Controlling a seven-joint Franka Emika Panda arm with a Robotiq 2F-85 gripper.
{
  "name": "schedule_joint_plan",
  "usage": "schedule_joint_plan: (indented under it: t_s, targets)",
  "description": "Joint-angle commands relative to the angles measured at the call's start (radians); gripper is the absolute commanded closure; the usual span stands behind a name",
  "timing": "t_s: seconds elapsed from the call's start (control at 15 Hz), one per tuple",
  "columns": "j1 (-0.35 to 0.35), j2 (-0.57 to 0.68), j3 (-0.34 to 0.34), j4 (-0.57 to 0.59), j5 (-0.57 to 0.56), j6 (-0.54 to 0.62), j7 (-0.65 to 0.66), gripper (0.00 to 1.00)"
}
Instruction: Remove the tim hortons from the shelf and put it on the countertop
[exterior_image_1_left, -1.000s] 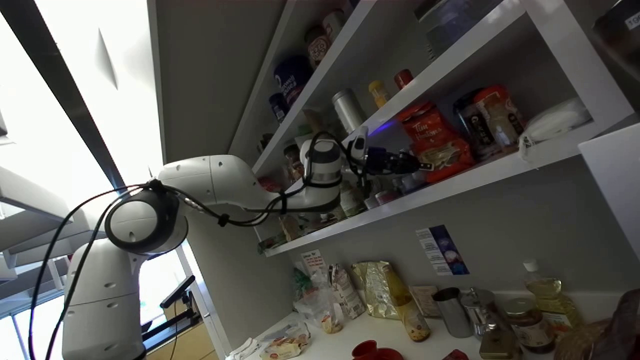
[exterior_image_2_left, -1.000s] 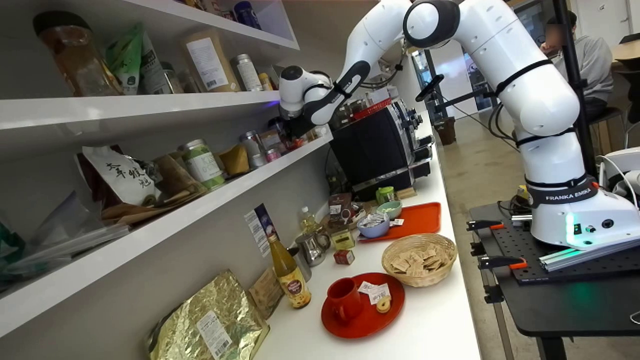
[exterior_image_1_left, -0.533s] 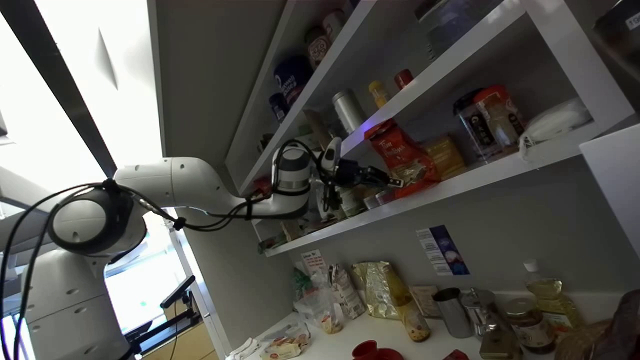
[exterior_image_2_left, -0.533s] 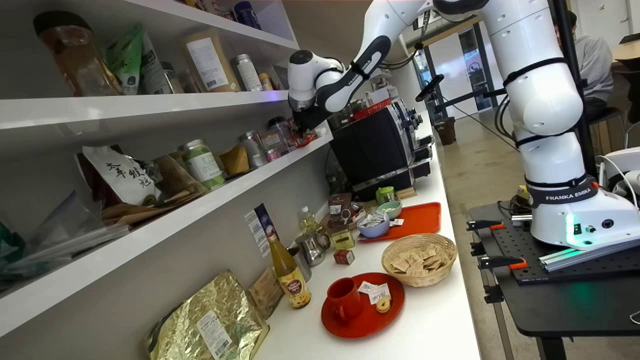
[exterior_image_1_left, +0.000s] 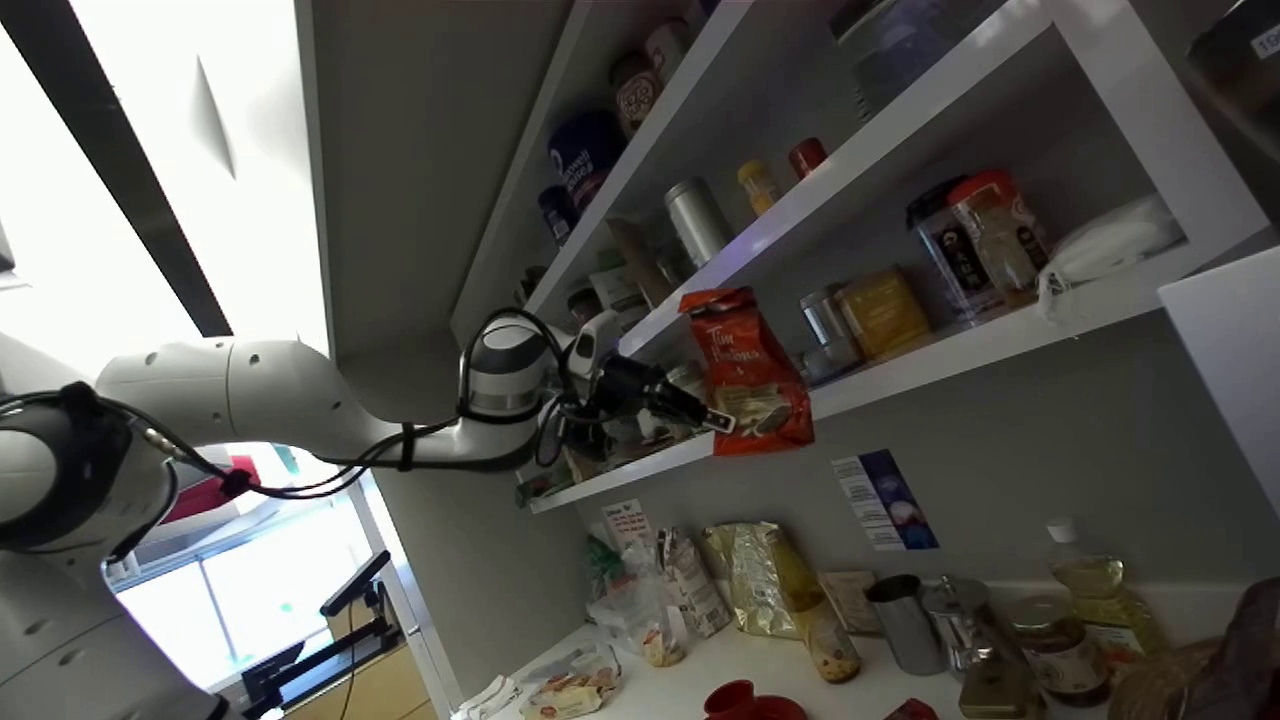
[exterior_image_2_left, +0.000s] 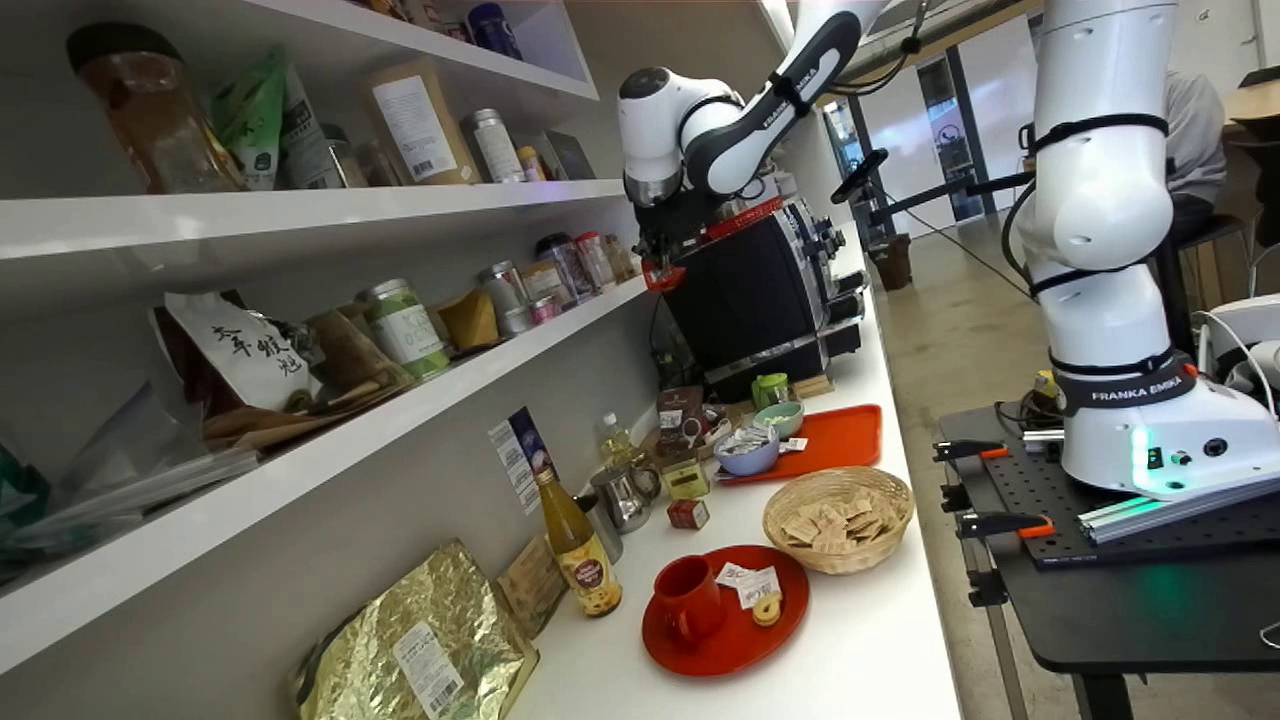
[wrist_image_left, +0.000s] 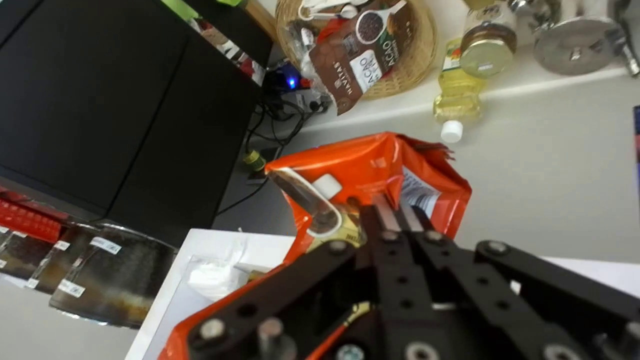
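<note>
Drawn out since the earlier frame: soft rectangular red bag with pale print (exterior_image_1_left: 750, 374), clamped between the jaws, past the front edge of the long white shelf board (exterior_image_1_left: 960, 355). Removal judged complete; pale flat worktop (exterior_image_2_left: 860, 640), well below the jaws, yet to be reached.

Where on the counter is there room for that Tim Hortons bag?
Bare countertop lies between the red plate, wicker basket and front edge, and between the plate and gold foil bag. Along the wall, around the metal pitcher, it's crowded.
</note>
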Motion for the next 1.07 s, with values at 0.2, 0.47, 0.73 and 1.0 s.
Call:
schedule_joint_plan:
  t_s: [0.2,0.47,0.73,1.0]
  targets:
    - [0.105,-0.019,0.056,-0.141,0.268,0.093,-0.224,1.00]
    - [0.172,0.079,0.180,-0.142,0.363,0.141,-0.273,1.00]
    - [0.254,0.209,0.299,-0.093,0.340,0.166,-0.275,1.00]
    - [0.353,0.298,0.375,-0.055,0.256,0.165,-0.246,1.00]
